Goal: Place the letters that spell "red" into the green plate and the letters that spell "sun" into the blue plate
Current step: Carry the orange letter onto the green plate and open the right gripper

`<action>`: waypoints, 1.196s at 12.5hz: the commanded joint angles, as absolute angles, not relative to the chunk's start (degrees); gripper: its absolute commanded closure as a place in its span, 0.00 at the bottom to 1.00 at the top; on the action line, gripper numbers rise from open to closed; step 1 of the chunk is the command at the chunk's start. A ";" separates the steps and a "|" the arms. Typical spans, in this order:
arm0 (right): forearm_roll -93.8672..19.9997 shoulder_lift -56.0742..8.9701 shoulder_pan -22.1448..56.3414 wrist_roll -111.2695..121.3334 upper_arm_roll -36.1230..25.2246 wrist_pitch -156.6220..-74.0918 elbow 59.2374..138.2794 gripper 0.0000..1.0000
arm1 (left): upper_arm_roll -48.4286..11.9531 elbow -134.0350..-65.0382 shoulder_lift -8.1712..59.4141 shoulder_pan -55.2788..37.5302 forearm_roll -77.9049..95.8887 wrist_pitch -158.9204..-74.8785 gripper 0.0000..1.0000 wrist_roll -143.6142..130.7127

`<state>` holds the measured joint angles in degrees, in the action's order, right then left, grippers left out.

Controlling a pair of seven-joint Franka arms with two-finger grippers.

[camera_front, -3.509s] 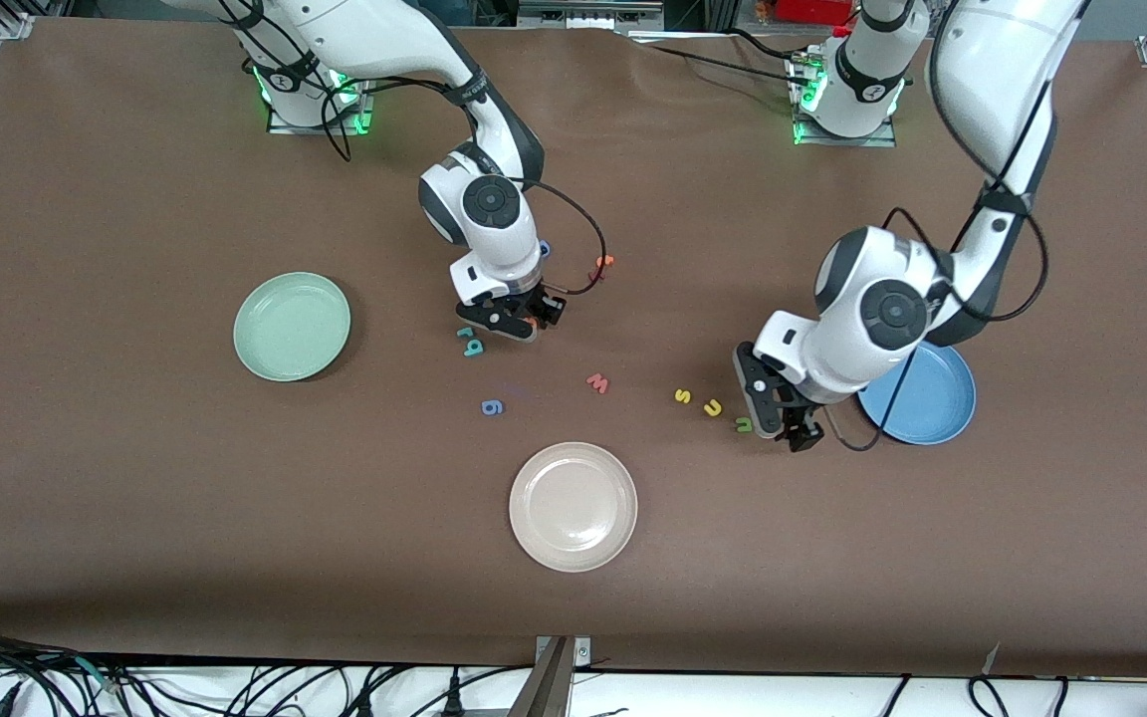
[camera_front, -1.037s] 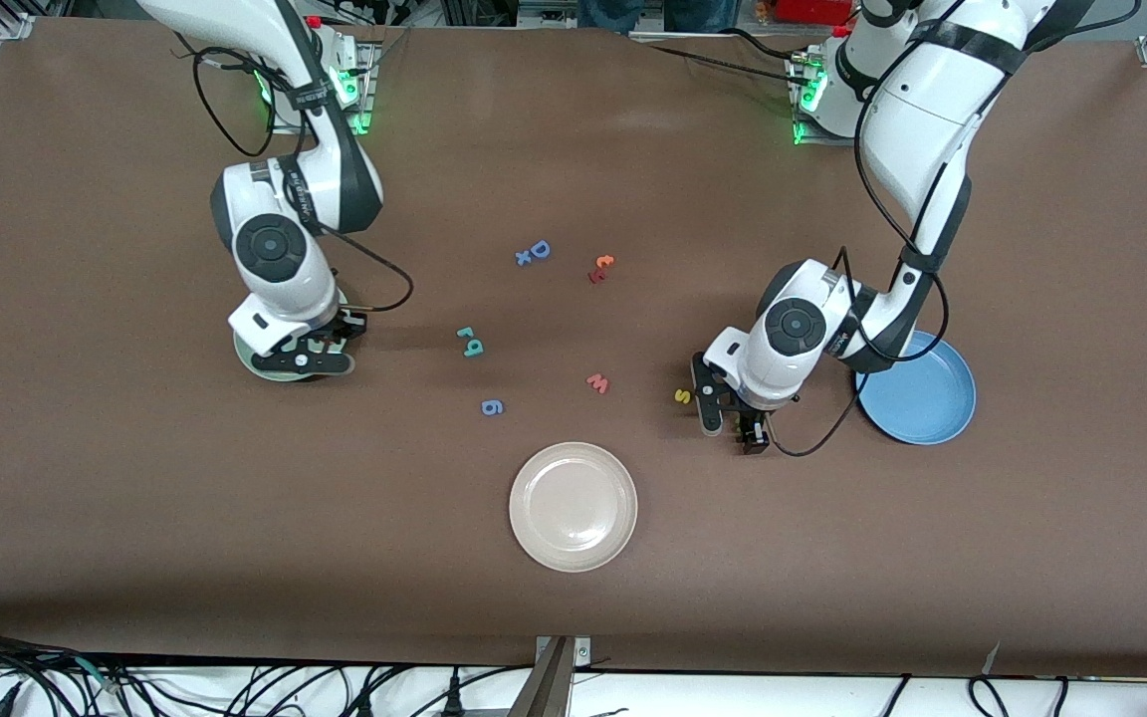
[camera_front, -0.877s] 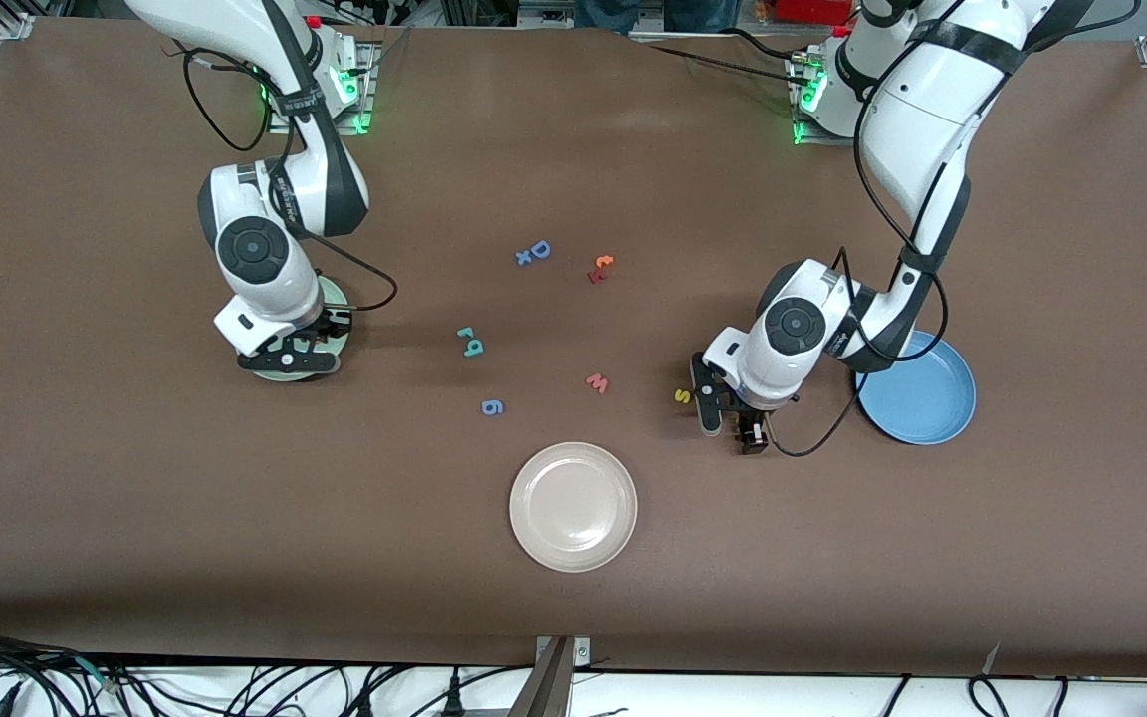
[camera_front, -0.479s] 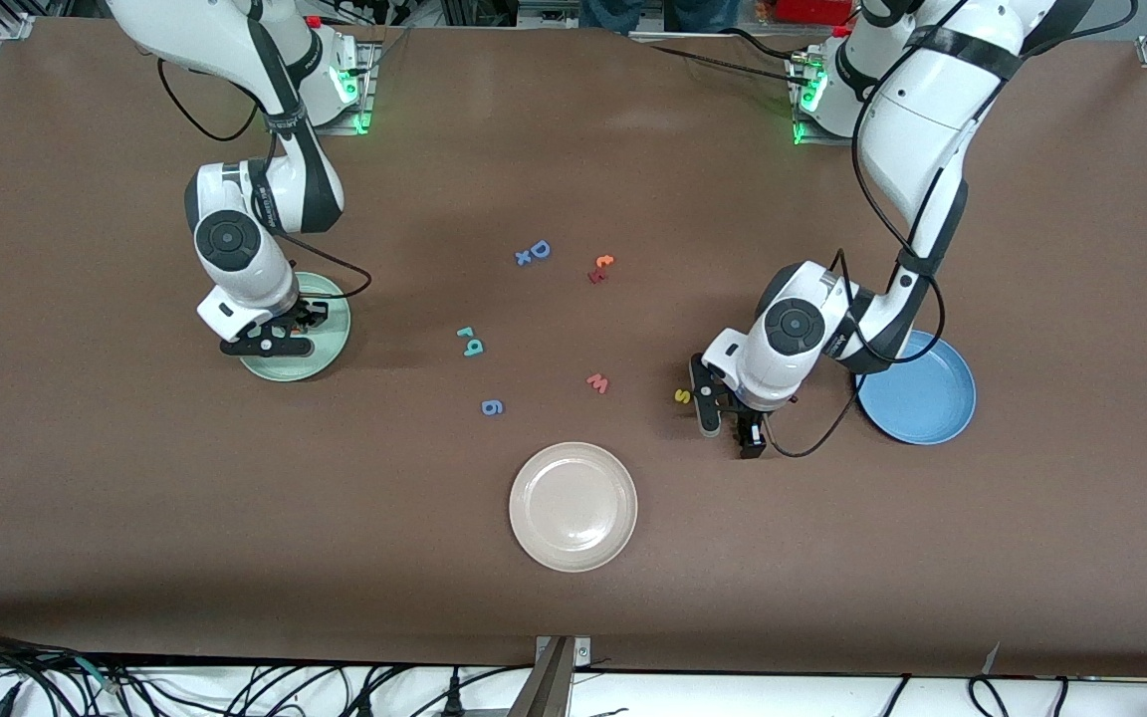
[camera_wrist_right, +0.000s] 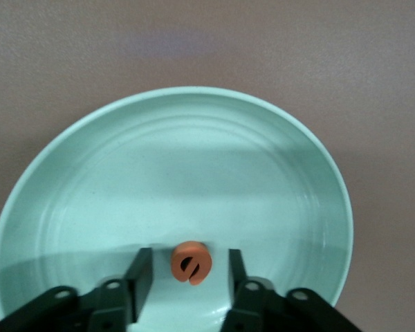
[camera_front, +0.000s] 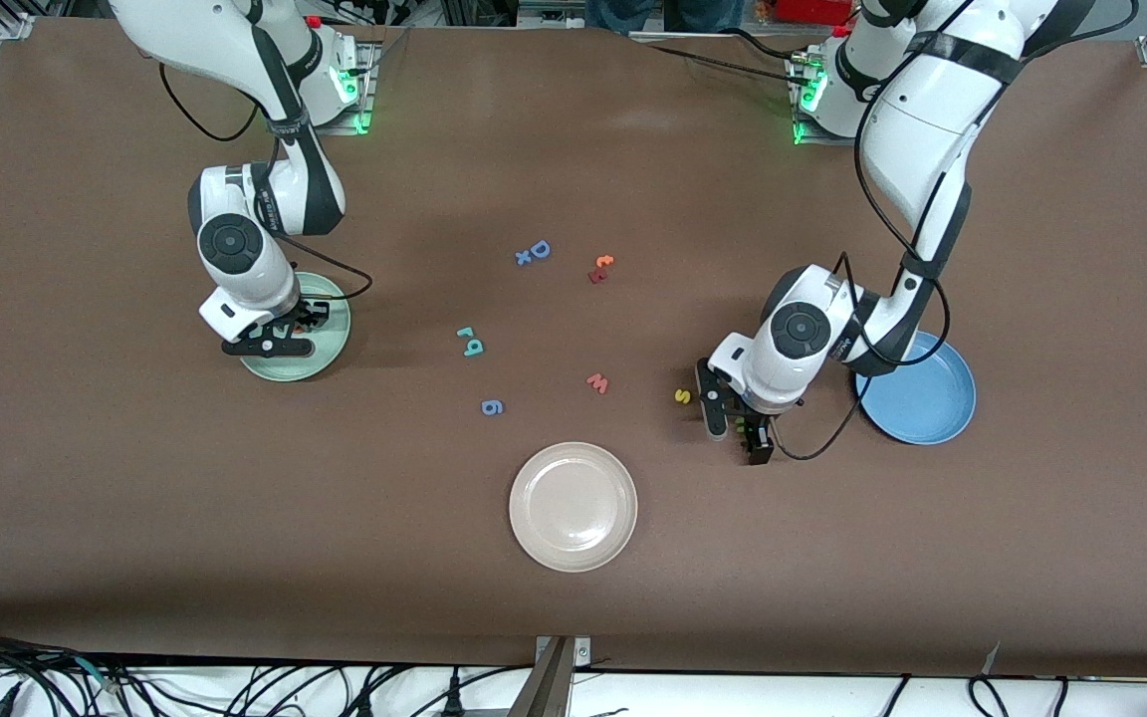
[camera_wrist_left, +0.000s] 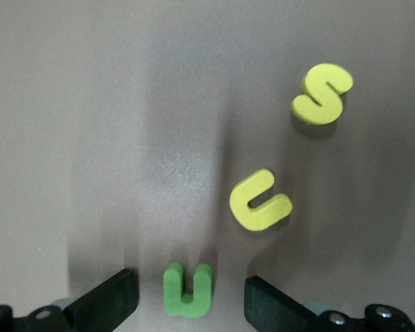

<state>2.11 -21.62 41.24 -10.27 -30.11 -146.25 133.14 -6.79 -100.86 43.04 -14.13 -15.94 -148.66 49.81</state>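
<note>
Orange foam "e" (camera_wrist_right: 191,263) sits between my right pincer's (camera_wrist_right: 187,271) parted fingers over the smooth, round green plate (camera_wrist_right: 263,173). My left pincer (camera_wrist_left: 190,299), fingers wide, straddles the dark green "n" (camera_wrist_left: 187,289) on the desk, beside the yellow "u" (camera_wrist_left: 260,201).

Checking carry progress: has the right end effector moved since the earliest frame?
Yes. The right end effector went from the teal letters to over the green plate.

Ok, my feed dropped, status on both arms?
Right gripper open over green plate, orange e between its fingers. Left gripper open, straddling green n on table. Nothing in the way.
</note>
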 commanded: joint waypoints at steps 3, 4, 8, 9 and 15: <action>-3.83 -18.99 41.48 -9.14 -28.75 -141.97 130.53 0.12 | -5.80 -100.55 43.60 -14.50 -16.97 -149.15 0.34 49.31; -6.30 -18.98 41.48 -9.23 -27.52 -138.12 127.82 0.12 | -5.80 -100.46 43.33 -14.59 -16.88 -149.15 0.33 49.05; -6.94 -19.68 42.54 -18.16 -24.28 -127.19 119.20 0.14 | -5.80 -100.28 42.19 -14.59 -16.87 -149.15 0.31 48.87; -6.86 -19.86 42.63 -23.15 -22.00 -127.09 117.96 0.17 | -5.80 -100.28 42.10 -14.50 -16.87 -149.15 0.31 48.87; -8.44 -28.81 42.54 -32.08 -14.16 -128.14 105.67 0.39 | -5.80 -100.20 42.19 -14.59 -16.87 -149.15 0.40 49.04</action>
<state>-7.07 -24.01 42.89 -31.87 -15.20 -128.65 111.53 -6.44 -100.16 42.32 -14.11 -15.94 -148.75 49.78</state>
